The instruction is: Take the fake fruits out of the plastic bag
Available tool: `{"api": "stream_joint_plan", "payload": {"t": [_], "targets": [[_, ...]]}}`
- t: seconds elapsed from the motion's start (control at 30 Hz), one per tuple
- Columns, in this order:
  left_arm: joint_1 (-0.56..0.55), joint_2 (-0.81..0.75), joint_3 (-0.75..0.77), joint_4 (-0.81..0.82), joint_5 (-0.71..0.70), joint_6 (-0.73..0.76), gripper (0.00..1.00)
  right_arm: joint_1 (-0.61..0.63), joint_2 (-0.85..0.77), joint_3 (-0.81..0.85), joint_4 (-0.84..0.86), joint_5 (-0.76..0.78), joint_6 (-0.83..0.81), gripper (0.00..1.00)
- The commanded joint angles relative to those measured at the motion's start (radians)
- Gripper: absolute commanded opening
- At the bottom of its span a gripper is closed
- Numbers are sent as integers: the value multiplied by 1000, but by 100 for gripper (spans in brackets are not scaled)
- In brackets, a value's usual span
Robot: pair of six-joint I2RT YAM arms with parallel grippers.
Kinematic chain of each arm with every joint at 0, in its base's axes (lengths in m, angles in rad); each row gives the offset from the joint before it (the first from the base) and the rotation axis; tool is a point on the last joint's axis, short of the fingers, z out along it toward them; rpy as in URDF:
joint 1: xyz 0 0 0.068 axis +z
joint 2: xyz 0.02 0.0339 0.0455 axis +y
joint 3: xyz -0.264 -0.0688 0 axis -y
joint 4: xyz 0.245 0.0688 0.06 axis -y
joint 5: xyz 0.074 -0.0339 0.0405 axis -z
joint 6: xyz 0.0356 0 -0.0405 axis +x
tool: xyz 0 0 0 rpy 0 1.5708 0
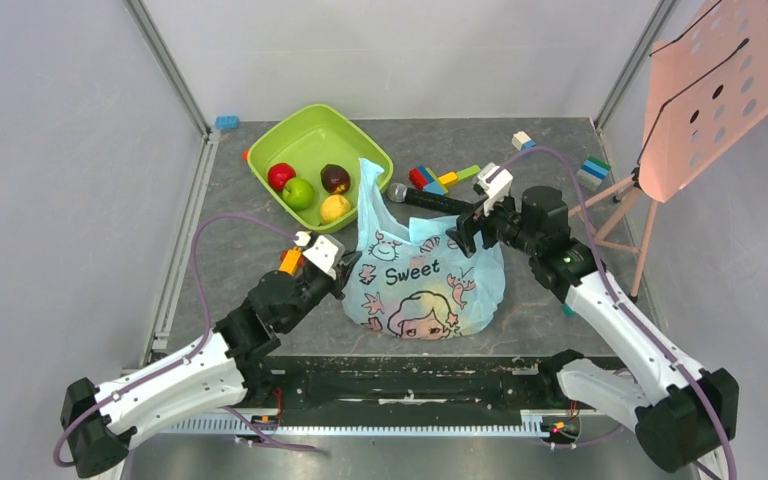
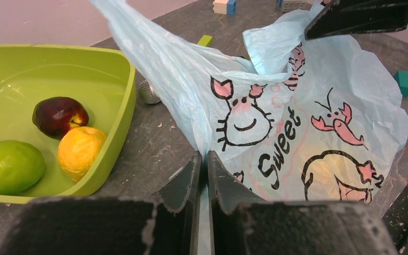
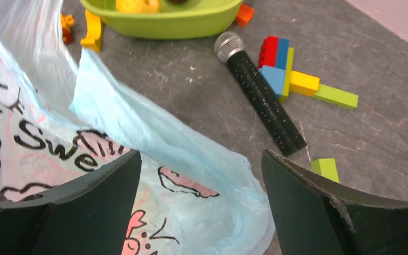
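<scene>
The light-blue plastic bag with cartoon prints and "Sweet" lies at the table's middle. My left gripper is shut on the bag's left edge, with thin blue film pinched between the fingers. My right gripper is open over the bag's upper right, straddling a fold of the bag without gripping it. Four fake fruits lie in the lime-green bowl: a red apple, a green apple, a dark red apple and a yellow fruit. The bag's contents are hidden.
A black microphone lies just behind the bag, with colourful blocks beyond it and more blocks at the back right. A pink perforated board on a stand is at the right. Walls close the sides.
</scene>
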Motion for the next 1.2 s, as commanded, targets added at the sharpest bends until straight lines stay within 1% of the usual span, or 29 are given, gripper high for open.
{"api": "stream_joint_plan", "payload": {"t": [0.0,0.23,0.4,0.53,0.6,0.7,0.77,0.83,0.93,1.0,1.03,1.07,1.1,1.13,1.17], "targets": [[5,-5,40,53,17,37,15,-1,17,47,-94,-80,-146,86],[4,2,47,51,20,39,15,-1,-28,9,-92,-64,-304,90],[4,2,44,60,22,34,15,0,-13,-27,41,-23,-318,89],[4,-6,44,57,19,33,15,5,30,-16,81,-60,-334,87],[4,-10,45,56,18,32,15,14,45,-17,106,-60,-341,87],[4,-13,43,56,22,24,16,38,59,-26,139,-61,-347,84],[4,-11,44,56,21,19,16,62,73,-23,139,-67,-361,80],[4,-12,43,56,23,15,17,81,88,-23,139,-65,-372,72],[4,-14,49,52,20,10,18,95,103,-24,175,-53,-369,54],[4,-14,57,43,13,6,20,96,106,-17,179,-34,-354,39],[5,-14,62,38,6,2,25,98,102,-16,183,-24,-345,34],[4,-12,70,34,-9,-8,37,98,96,-16,190,-16,-330,26],[4,-9,79,25,-26,-23,52,99,86,-17,196,-13,-313,20],[4,-5,96,11,-49,-47,69,98,72,-21,206,-17,-295,16],[5,1,114,-2,-62,-64,80,99,52,-28,221,-28,-281,13]]}}
